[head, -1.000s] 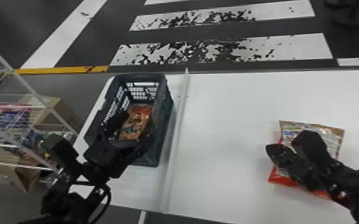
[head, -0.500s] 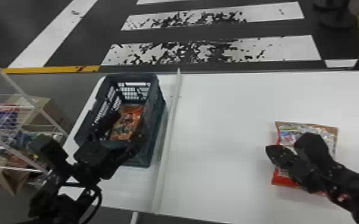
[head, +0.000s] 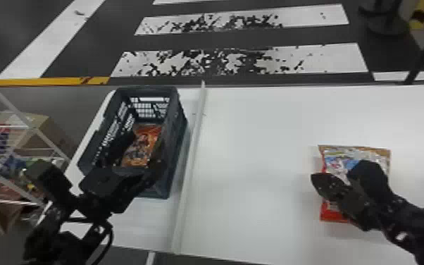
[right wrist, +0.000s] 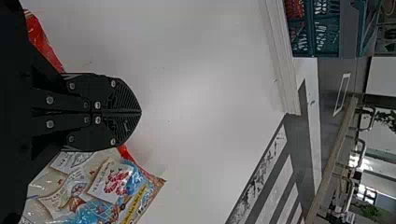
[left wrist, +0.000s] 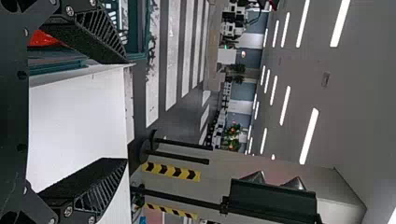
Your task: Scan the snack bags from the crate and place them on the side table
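Clearly, both bags look light: soft, glossy film that should slide and crease easily, perhaps with contents that crush under a hard squeeze. The orange snack bag (head: 143, 146) lies inside the plastic crate (head: 176, 151), and the left hand (head: 147, 142) reaches in over it with its fingers spread wide, holding nothing. The bag's two long sides look like the best hold, a little toward the near end, taking enough of the filled body that the film doesn't slip out; the crate walls leave little room for the fingers on each side.

The red-edged snack bag (head: 338, 156) lies face up on the white surface (head: 257, 141), across the raised strip (head: 192, 151) from the crate. Over it is the right hand (head: 314, 177), closed on nothing, with its fingertips together. Should it have to lift that bag, it would need to open and pinch a side or a gathered edge, gently.

Compared with the earliest frame, the crate, the strip and both bags sit farther to the left in the head view, and the left hand has shifted that way too. The right hand's tip juts less past the bag's side. Each bag keeps its place, one in the crate, one on the surface.
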